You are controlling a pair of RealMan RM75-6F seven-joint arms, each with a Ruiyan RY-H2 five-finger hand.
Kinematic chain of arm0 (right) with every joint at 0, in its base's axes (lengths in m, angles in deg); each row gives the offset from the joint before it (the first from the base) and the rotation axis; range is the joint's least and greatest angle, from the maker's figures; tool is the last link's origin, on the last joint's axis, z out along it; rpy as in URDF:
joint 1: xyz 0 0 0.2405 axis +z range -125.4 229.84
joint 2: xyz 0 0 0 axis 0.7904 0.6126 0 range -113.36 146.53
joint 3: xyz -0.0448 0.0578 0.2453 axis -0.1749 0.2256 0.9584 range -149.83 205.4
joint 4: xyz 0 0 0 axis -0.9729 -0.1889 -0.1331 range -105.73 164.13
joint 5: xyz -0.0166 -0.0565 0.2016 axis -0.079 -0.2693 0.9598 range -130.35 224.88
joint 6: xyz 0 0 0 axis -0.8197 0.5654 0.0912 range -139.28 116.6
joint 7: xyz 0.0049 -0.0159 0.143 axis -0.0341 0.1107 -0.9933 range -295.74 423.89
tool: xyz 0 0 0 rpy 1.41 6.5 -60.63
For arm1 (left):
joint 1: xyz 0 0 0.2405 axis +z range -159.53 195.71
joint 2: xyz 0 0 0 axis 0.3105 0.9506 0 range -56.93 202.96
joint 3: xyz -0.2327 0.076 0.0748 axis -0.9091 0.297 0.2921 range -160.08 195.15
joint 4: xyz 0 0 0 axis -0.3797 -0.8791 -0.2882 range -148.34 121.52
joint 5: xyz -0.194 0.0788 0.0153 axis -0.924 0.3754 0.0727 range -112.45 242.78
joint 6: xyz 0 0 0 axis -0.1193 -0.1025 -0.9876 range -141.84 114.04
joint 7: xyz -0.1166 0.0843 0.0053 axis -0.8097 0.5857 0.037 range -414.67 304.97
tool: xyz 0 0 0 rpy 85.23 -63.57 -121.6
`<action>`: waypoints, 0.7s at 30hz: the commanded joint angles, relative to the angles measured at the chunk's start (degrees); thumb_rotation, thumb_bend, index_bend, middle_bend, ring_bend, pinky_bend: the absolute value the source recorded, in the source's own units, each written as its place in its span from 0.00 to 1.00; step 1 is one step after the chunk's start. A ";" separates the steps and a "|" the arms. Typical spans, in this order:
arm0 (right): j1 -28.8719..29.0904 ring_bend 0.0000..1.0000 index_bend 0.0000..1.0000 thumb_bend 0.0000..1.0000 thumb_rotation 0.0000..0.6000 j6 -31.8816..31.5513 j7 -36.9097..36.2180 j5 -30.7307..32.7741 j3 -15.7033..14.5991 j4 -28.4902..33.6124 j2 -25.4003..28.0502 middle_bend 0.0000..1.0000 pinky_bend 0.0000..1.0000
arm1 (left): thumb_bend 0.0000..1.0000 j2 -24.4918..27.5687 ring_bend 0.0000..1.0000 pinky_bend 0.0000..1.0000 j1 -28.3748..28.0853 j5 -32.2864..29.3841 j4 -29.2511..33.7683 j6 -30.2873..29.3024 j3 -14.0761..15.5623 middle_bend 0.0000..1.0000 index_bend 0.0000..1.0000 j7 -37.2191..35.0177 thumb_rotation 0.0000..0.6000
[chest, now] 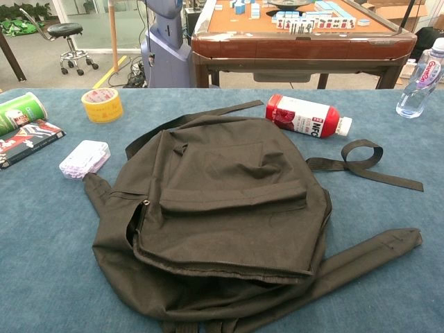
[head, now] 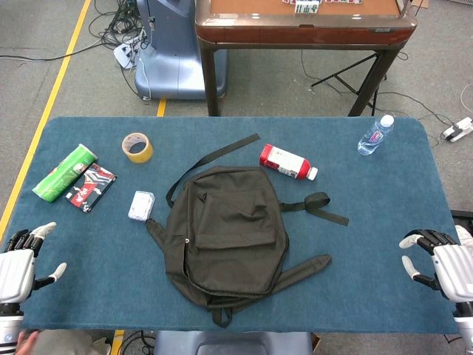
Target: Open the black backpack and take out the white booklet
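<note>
The black backpack (head: 225,233) lies flat in the middle of the blue table, front pocket up, straps spread out; in the chest view the backpack (chest: 215,215) fills the near centre with its zip open. No white booklet shows in either view. My left hand (head: 21,266) is raised above the table's near left corner, fingers apart, holding nothing. My right hand (head: 440,262) is raised above the near right edge, fingers apart and empty. Both hands are well clear of the bag, and neither appears in the chest view.
Left of the bag lie a green can (head: 65,173), a dark packet (head: 92,186), a yellow tape roll (head: 137,147) and a small white pack (head: 140,205). A red-and-white bottle (head: 287,162) and a water bottle (head: 375,135) sit on the far right. A brown table (head: 303,26) stands behind.
</note>
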 commanded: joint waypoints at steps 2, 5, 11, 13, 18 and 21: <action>0.07 0.29 0.46 0.35 1.00 0.10 0.04 0.03 0.02 0.03 0.03 0.37 0.31 | 0.25 -0.08 0.21 0.11 -0.04 -0.07 -0.06 0.11 -0.02 0.21 0.19 0.01 1.00; 0.15 0.29 0.46 0.35 1.00 0.22 0.24 0.04 0.03 0.09 0.12 0.37 0.31 | 0.25 -0.13 0.21 0.11 -0.12 -0.14 -0.17 0.27 -0.04 0.21 0.19 0.07 1.00; 0.09 0.29 0.46 0.35 1.00 -0.11 0.09 0.24 0.27 0.02 0.08 0.37 0.31 | 0.25 -0.53 0.21 0.11 -0.26 0.10 -0.42 0.23 -0.12 0.21 0.19 -0.09 1.00; 0.09 0.29 0.46 0.35 1.00 -0.10 0.09 0.27 0.27 -0.07 0.06 0.37 0.31 | 0.25 -0.59 0.21 0.11 -0.36 0.28 -0.51 0.23 -0.18 0.21 0.20 -0.22 1.00; 0.09 0.29 0.46 0.35 1.00 -0.29 0.22 0.49 0.51 -0.10 0.12 0.37 0.31 | 0.25 -0.68 0.21 0.11 -0.81 1.12 -1.03 0.53 -0.11 0.21 0.20 -0.69 1.00; 0.07 0.29 0.46 0.35 1.00 -0.49 0.45 0.80 0.79 0.00 0.27 0.37 0.31 | 0.25 -0.76 0.21 0.11 -1.32 1.92 -1.55 1.06 0.04 0.21 0.20 -1.38 1.00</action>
